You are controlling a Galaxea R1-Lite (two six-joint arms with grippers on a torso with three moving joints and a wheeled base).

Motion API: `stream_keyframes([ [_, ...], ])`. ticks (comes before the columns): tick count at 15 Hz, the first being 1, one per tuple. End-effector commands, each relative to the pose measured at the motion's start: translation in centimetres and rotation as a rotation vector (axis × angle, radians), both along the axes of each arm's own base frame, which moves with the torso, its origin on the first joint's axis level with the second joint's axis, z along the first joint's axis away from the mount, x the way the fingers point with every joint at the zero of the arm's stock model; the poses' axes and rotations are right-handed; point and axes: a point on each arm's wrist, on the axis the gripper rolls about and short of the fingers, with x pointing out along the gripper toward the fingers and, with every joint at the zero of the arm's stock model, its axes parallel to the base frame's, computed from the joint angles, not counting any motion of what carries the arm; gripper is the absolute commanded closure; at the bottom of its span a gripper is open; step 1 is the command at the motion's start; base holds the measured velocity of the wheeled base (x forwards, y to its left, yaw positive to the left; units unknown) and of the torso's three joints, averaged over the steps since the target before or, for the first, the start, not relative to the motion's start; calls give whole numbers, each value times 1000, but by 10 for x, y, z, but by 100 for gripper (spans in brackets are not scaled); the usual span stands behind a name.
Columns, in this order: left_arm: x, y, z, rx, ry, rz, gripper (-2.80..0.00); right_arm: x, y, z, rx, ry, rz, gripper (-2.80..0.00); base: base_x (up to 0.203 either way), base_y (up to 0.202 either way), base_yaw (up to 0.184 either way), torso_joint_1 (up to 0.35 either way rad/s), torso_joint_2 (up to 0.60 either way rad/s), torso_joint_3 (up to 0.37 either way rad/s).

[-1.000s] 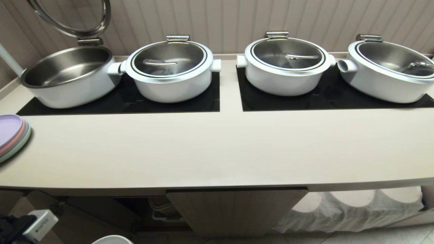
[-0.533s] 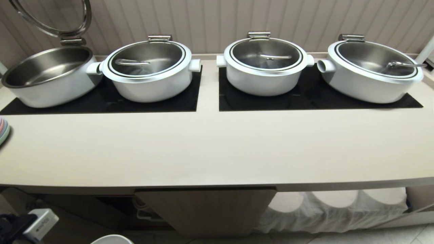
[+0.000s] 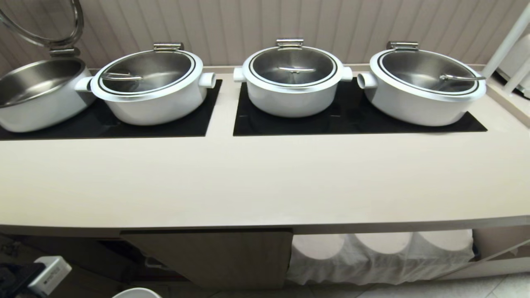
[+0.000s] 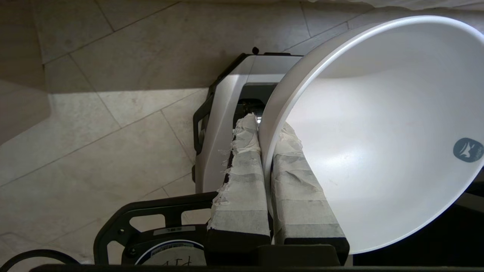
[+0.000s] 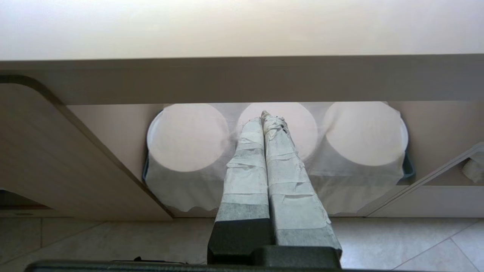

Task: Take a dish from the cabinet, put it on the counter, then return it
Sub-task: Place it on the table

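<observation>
The dish (image 4: 378, 132), a deep plain white bowl, hangs low over the tiled floor, tipped on its side. My left gripper (image 4: 264, 124) is shut on its rim, one taped finger inside and one outside. In the head view only the dish's rim (image 3: 136, 293) shows at the bottom edge, below the counter (image 3: 265, 182) and left of the cabinet's open door (image 3: 215, 256). My right gripper (image 5: 264, 115) is shut and empty, parked under the counter's edge.
Three lidded white pots (image 3: 292, 80) and an open one (image 3: 37, 95) stand on black hob plates (image 3: 331, 122) at the counter's back. Cloth-covered round stacks (image 3: 381, 252) fill the space under the counter's right part. A white post (image 3: 507, 41) rises at far right.
The whole head view has slid left, so the camera has moved right along the counter. The pastel plates have left the picture. The dish rim keeps its place in the picture.
</observation>
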Motion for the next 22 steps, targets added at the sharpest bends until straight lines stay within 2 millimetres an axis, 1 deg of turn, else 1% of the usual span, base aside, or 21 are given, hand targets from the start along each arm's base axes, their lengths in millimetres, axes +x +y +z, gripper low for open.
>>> stream_keyframes([
  [1, -1, 0, 2, -9, -16, -1, 0, 0, 0, 0, 0, -1, 1, 0, 0, -193, 5, 4, -4, 7],
  [4, 1, 0, 7, -16, -33, 2, 0, 0, 0, 0, 0, -1, 1, 0, 0, -116, -2, -1, 3, 2],
  [8, 3, -1, 12, -23, -50, 0, 0, 0, 0, 0, 0, -1, 1, 0, 0, 0, 0, 0, 0, 0],
  [12, 6, -2, 22, -36, -85, 2, 0, 0, 0, 0, 0, -1, 1, 0, 0, 0, 0, 0, 0, 0],
  [16, 13, -5, 29, -40, -94, 6, 0, 0, 0, 0, 0, -1, 0, 0, 0, 0, 0, 0, 0, 0],
  [19, 31, -12, 39, -36, -80, 9, 0, 0, 0, 0, 0, -1, 0, 0, 0, 0, 0, 0, 0, 0],
  [22, 65, -24, 51, -32, -52, 22, 0, 0, 0, 0, 0, -1, 0, 0, 0, 0, 0, 0, 0, 0],
])
